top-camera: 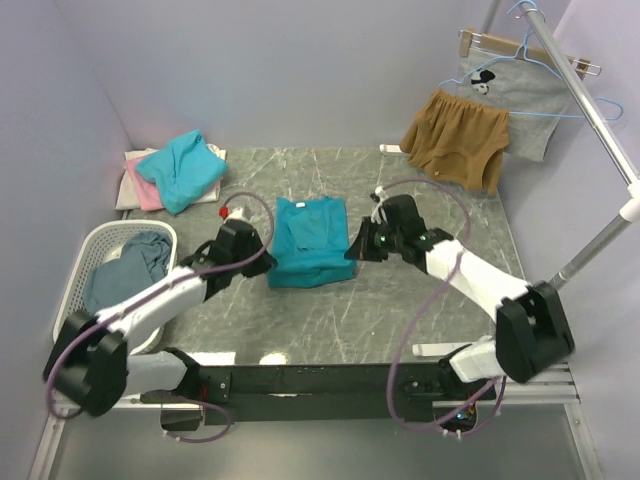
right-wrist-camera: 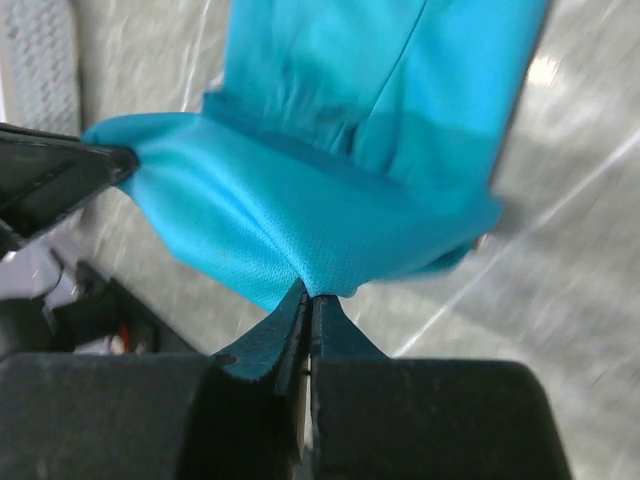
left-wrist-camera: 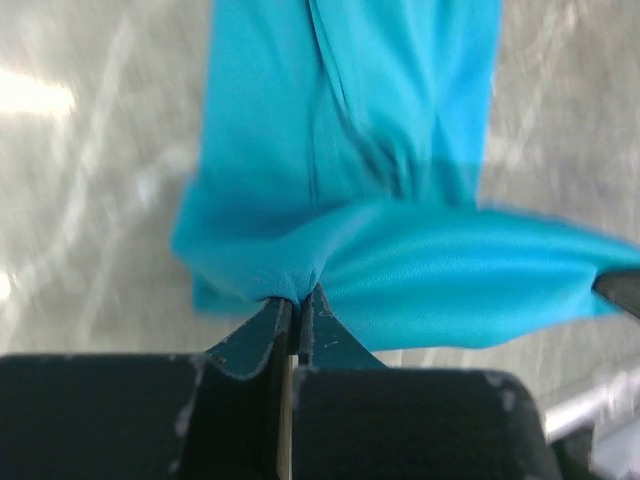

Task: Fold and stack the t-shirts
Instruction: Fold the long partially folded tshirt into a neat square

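Two grippers are shown closed on the near hem of the teal t-shirt (top-camera: 310, 235), which is spread at the middle of the marble table (top-camera: 440, 210). The left gripper (left-wrist-camera: 297, 300) is seen pinching the hem's near-left corner, its jaws pressed together on the cloth; the right gripper (right-wrist-camera: 308, 295) is clamped likewise on the near-right corner. Between the two grips the hem is raised off the table and drawn into a slack fold, while the collar end is seen lying flat further away. Left of this t-shirt, a white basket (top-camera: 75, 262) is placed at the table's edge, with a slate-blue t-shirt (top-camera: 130, 265) heaped inside. Beyond the teal t-shirt and to its left, a second teal t-shirt (top-camera: 182, 168) is laid crumpled on a pink t-shirt (top-camera: 148, 190) and a white t-shirt (top-camera: 128, 180). Beyond it and to the right, tan-brown shorts (top-camera: 455, 140) and a grey printed garment (top-camera: 520, 100) are hung by a metal rail (top-camera: 585, 105).
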### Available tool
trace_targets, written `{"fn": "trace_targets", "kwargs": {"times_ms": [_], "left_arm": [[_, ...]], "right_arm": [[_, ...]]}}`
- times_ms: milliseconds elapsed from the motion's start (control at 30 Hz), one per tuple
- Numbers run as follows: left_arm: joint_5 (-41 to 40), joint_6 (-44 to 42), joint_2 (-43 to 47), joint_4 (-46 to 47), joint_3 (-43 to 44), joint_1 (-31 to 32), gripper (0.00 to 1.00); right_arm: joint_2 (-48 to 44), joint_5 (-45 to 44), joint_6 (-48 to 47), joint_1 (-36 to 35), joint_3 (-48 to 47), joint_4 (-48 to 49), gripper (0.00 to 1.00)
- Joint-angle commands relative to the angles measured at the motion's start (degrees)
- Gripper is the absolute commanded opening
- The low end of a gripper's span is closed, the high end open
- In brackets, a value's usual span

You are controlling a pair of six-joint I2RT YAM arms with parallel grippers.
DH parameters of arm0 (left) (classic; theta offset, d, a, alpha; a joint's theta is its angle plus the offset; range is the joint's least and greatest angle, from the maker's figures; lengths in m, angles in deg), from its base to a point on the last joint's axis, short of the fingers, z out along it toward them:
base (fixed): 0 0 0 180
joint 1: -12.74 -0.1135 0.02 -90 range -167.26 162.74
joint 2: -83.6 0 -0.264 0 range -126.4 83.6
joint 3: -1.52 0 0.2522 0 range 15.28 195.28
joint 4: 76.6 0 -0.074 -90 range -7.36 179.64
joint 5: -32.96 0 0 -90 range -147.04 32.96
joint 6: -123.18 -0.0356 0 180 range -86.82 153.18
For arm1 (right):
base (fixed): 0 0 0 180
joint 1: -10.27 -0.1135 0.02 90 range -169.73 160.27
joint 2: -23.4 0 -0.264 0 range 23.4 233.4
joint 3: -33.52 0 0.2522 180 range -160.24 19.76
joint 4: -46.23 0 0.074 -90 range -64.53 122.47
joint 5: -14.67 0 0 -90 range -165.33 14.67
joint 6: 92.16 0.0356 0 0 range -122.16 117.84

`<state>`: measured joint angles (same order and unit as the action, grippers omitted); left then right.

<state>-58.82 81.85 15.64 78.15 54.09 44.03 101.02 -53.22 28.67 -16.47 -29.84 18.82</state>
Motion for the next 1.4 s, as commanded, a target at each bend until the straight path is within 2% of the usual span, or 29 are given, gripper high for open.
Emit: {"fn": "trace_targets", "kwargs": {"times_ms": [0, 133, 233, 367, 500, 533, 567, 667, 733, 767, 833, 867, 900, 967, 1067, 1167, 1267, 1367], "left_arm": [[0.9, -7.3, -10.1, 7.0, 9.8, -5.6, 0.01], [4.5, -10.1, -21.5, 8.6, 19.8, -10.5, 0.01], [7.3, -11.0, -30.5, 8.0, 31.2, -12.6, 0.01], [10.1, -11.2, -42.7, 7.6, 41.2, -14.2, 0.01], [12.6, -12.6, -50.9, 6.6, 50.6, -15.7, 0.01], [13.5, -13.2, -52.4, 6.6, 54.1, -16.3, 0.01], [13.6, -13.3, -55.4, 6.7, 55.7, -16.5, 0.01], [16.7, -13.7, -60.3, 8.8, 60.4, -18.0, 0.09], [18.8, -12.8, -63.4, 15.1, 62.6, -19.2, 0.15], [20.4, -12.3, -64.6, 16.6, 63.8, -19.7, 0.17], [21.5, -11.8, -66.8, 20.2, 68.2, -20.8, 0.49], [21.4, -11.8, -68.7, 20.6, 69.8, -21.3, 0.61], [21.3, -11.5, -69.3, 20.9, 71.2, -21.7, 0.67], [21.5, -11.4, -69.4, 21.2, 74.1, -23.2, 0.7], [17.8, -12.4, -65.0, 21.5, 72.2, -24.5, 0.95], [18.1, -12.5, -59.8, 22.3, 67.4, -25.0, 0.96], [25.6, -10.4, -57.3, 23.4, 63.7, -24.9, 0.95], [33.4, -8.7, -57.9, 24.7, 62.3, -24.2, 0.93]], "right_arm": [[9.8, -0.5, -5.5, 2.7, -9.0, -1.0, 0.0], [18.7, 2.6, -7.1, 5.6, -19.1, -1.7, 0.0], [26.2, 6.1, -7.8, 7.8, -27.3, -3.1, 0.01], [36.4, 9.4, -7.3, 10.1, -38.4, -4.5, 0.02], [46.8, 9.7, -7.6, 11.7, -50.2, -7.8, 0.02], [48.0, 9.4, -7.6, 12.1, -53.7, -7.6, 0.02], [50.8, 8.8, -6.6, 12.3, -55.1, -6.9, 0.07], [57.3, 8.5, -5.4, 13.9, -64.5, -8.0, 0.15], [59.4, 7.6, -4.8, 14.5, -68.9, -5.6, 0.15], [60.6, 6.5, -3.7, 14.7, -69.7, -3.6, 0.24], [61.2, 3.8, -3.0, 14.9, -72.2, 0.9, 0.49], [60.4, 2.0, -3.0, 15.1, -72.3, 2.6, 0.71], [59.8, -1.5, -3.1, 14.9, -71.1, 6.6, 0.81], [58.4, -2.9, -4.5, 15.0, -71.5, 7.8, 0.93], [54.8, -4.1, -5.9, 14.6, -69.1, 8.5, 0.95], [52.5, -0.4, -7.0, 13.4, -66.1, 8.1, 0.95], [53.0, 4.3, -7.5, 11.6, -67.1, 4.0, 0.95], [53.8, 7.6, -6.9, 10.5, -66.8, 4.1, 0.94]]}}
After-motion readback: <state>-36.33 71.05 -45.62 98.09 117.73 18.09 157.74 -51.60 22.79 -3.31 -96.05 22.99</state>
